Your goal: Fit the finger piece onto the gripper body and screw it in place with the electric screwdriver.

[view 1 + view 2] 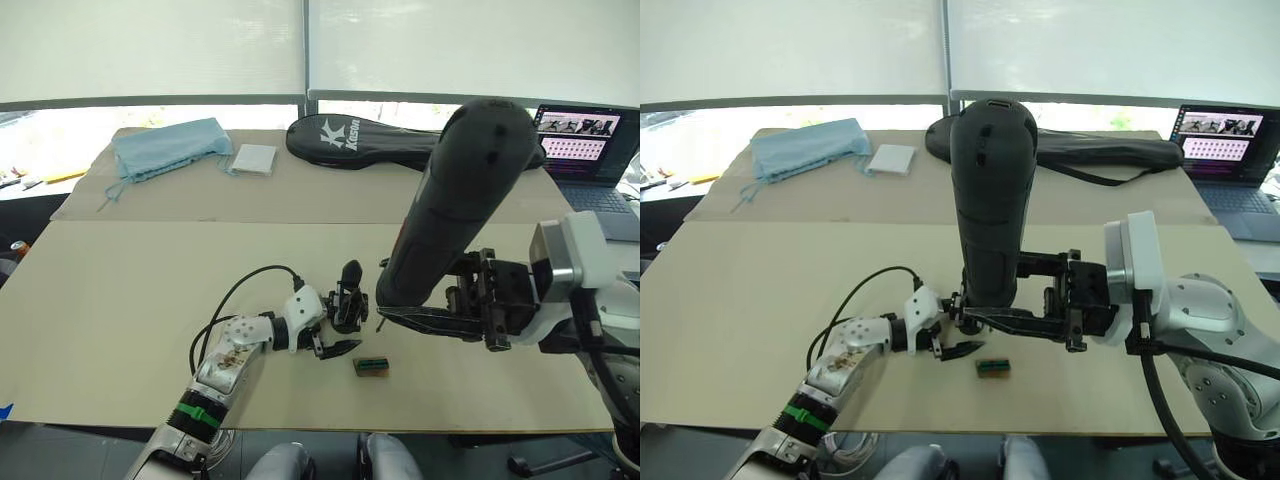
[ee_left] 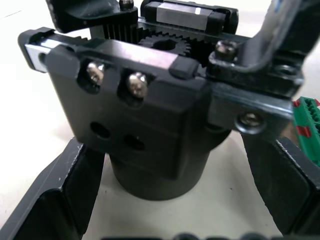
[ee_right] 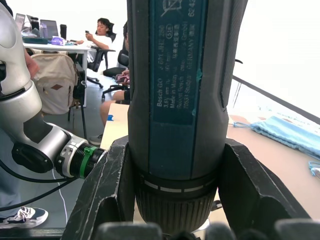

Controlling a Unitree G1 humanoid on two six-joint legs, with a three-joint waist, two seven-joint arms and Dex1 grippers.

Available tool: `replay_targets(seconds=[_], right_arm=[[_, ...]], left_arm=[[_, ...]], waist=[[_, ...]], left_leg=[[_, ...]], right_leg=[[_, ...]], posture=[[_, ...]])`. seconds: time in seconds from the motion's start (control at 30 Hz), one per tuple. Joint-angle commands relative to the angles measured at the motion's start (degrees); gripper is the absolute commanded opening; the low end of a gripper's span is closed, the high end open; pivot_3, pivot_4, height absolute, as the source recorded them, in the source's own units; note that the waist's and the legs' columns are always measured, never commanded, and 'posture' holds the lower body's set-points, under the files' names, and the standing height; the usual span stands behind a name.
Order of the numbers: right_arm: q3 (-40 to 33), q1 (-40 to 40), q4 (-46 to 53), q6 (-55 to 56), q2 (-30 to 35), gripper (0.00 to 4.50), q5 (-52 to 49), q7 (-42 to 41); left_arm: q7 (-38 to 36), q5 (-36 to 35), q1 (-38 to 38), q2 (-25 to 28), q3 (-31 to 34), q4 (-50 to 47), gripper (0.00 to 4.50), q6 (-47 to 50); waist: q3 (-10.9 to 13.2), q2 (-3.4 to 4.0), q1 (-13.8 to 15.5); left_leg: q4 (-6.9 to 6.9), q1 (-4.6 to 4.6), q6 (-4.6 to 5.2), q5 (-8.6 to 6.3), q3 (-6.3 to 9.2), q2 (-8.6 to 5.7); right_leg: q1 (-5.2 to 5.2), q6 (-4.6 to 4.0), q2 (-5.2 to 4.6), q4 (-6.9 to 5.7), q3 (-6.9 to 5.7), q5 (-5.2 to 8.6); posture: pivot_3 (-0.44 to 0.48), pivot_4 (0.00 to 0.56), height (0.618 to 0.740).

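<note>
Screwdriver (image 1: 990,200) in R gripper (image 1: 985,318), above gripper body (image 1: 349,300).

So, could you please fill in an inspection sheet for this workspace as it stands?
Surface: tan table, bare at the front left.
Job's things: gripper body stands between the left pincer's fingers; electric screwdriver held upright above it.
Clutter: small green box; blue cloth; white pad; black bag.
Grippers: left pincer around the body's base; right pincer shut on the screwdriver.
Cables: black cable on the left arm.
Surroundings: laptop; seated people.
</note>
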State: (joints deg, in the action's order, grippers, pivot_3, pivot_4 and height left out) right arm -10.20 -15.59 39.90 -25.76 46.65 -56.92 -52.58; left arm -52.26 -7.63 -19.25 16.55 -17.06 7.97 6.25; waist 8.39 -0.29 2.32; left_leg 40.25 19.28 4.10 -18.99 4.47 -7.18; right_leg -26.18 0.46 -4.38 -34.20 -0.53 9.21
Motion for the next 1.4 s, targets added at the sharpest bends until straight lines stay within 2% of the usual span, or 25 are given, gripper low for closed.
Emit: replay_targets(seconds=[0.03,0.07,0.17,0.33,0.47,0.57,0.87,0.93,0.97,1.0,1.03,1.23,1.4], right_arm=[[-2.6,-0.7,1.2,0.7,0.5,1.9,-0.4,0.1],[-2.6,-0.6,1.2,0.7,0.5,1.9,-0.4,0.2],[-2.6,-0.6,1.3,0.8,0.5,1.9,-0.2,0.3],[-3.1,-0.5,1.4,0.6,0.8,1.9,-0.5,0.2],[-4.0,0.7,1.9,-0.9,2.6,1.9,-2.9,-0.7],[-4.1,1.1,2.4,-1.3,3.0,1.9,-3.5,-0.7],[-4.2,0.8,2.2,-1.9,2.8,1.9,-3.4,-0.8],[-4.0,0.9,2.2,-1.9,2.6,1.9,-3.3,-0.8],[-4.0,0.8,2.2,-1.8,2.5,1.9,-3.3,-0.8],[-3.9,0.8,2.1,-1.8,2.5,1.9,-3.3,-0.8],[-3.9,0.8,2.1,-1.8,2.4,1.9,-3.3,-0.9],[-3.6,0.7,1.8,-1.7,2.1,1.9,-3.2,-1.1],[-3.6,0.7,1.6,-1.7,2.0,1.9,-3.0,-1.1]], left_arm=[[0.1,0.6,0.1,1.4,0.6,1.1,3.92,0.4],[0.1,0.8,0.1,1.8,0.7,1.1,3.62,0.3],[-0.3,0.6,0.0,2.5,1.3,1.9,2.3,0.4],[-4.3,-1.0,-1.9,3.0,1.5,5.0,2.3,-3.1],[-10.5,-0.3,-6.7,2.8,0.1,14.0,2.3,-10.6],[-14.0,-1.1,-8.4,1.8,-0.3,18.1,2.3,-10.9],[-13.1,0.6,-10.7,-0.5,1.1,27.9,2.3,-17.1],[-13.2,0.1,-10.1,-0.7,1.9,28.3,3.36,-16.6],[-12.7,0.3,-9.8,-0.6,2.3,28.4,3.63,-17.3],[-12.2,0.5,-9.6,-0.6,2.7,28.4,4.17,-18.0],[-12.1,0.4,-9.2,-0.5,3.0,28.2,4.41,-18.1],[-11.2,-0.6,-5.6,1.4,4.9,23.1,4.41,-17.0],[-9.5,-2.5,-1.4,2.1,6.2,14.2,4.41,-12.5]], waist=[[0.0,0.0,-0.1],[0.0,0.0,-0.2],[0.0,0.0,-0.3],[0.0,0.0,-0.5],[0.0,0.0,-0.2],[0.0,0.0,-0.2],[0.0,0.02,0.4],[0.0,0.02,0.4],[0.0,0.02,0.4],[0.0,0.01,0.3],[0.0,0.01,0.2],[-0.1,0.0,-0.4],[-0.1,0.0,-1.5]], left_leg=[[0.0,0.0,0.0,0.0,0.0,0.0],[0.0,-0.01,0.0,0.0,0.0,0.0],[0.0,-0.02,0.0,0.0,0.0,0.03],[0.0,-0.02,0.0,0.0,0.0,0.03],[0.02,-0.02,-0.01,0.01,0.0,0.02],[0.03,-0.02,0.0,0.0,0.0,0.02],[0.15,-0.03,0.01,0.0,0.0,0.01],[0.17,-0.07,0.01,0.0,0.0,0.01],[0.17,-0.07,0.01,0.0,0.0,0.01],[0.18,-0.08,0.01,0.01,0.0,0.01],[0.17,-0.09,0.01,0.01,0.0,0.02],[0.17,-0.1,0.0,0.02,0.0,0.04],[0.14,-0.06,-0.02,0.03,0.0,0.1]], right_leg=[[0.0,0.0,0.0,0.0,0.0,0.0],[0.0,0.0,0.01,-0.01,0.01,0.0],[0.0,0.0,0.03,-0.02,0.01,0.0],[-0.01,0.0,0.04,-0.03,0.0,0.0],[0.0,-0.01,0.03,-0.03,-0.06,0.0],[0.02,-0.01,0.01,-0.02,-0.03,-0.01],[0.15,0.04,-0.04,-0.02,-0.03,-0.1],[0.2,0.05,-0.04,-0.01,-0.02,-0.14],[0.21,0.05,-0.04,-0.01,-0.01,-0.15],[0.21,0.05,-0.04,-0.01,-0.01,-0.16],[0.22,0.05,-0.03,-0.01,-0.01,-0.16],[0.2,0.03,0.0,-0.04,0.01,-0.17],[0.11,0.0,0.06,-0.06,0.02,-0.18]], posture=[[0.0,0.15,0.74],[0.0,0.15,0.74],[0.0,0.15,0.74],[0.0,0.15,0.74],[0.0,0.15,0.74],[0.0,0.15,0.74],[0.0,0.15,0.74],[0.0,0.15,0.74],[0.0,0.15,0.74],[0.0,0.15,0.74],[0.0,0.15,0.74],[0.0,0.15,0.74],[0.0,0.15,0.74]])
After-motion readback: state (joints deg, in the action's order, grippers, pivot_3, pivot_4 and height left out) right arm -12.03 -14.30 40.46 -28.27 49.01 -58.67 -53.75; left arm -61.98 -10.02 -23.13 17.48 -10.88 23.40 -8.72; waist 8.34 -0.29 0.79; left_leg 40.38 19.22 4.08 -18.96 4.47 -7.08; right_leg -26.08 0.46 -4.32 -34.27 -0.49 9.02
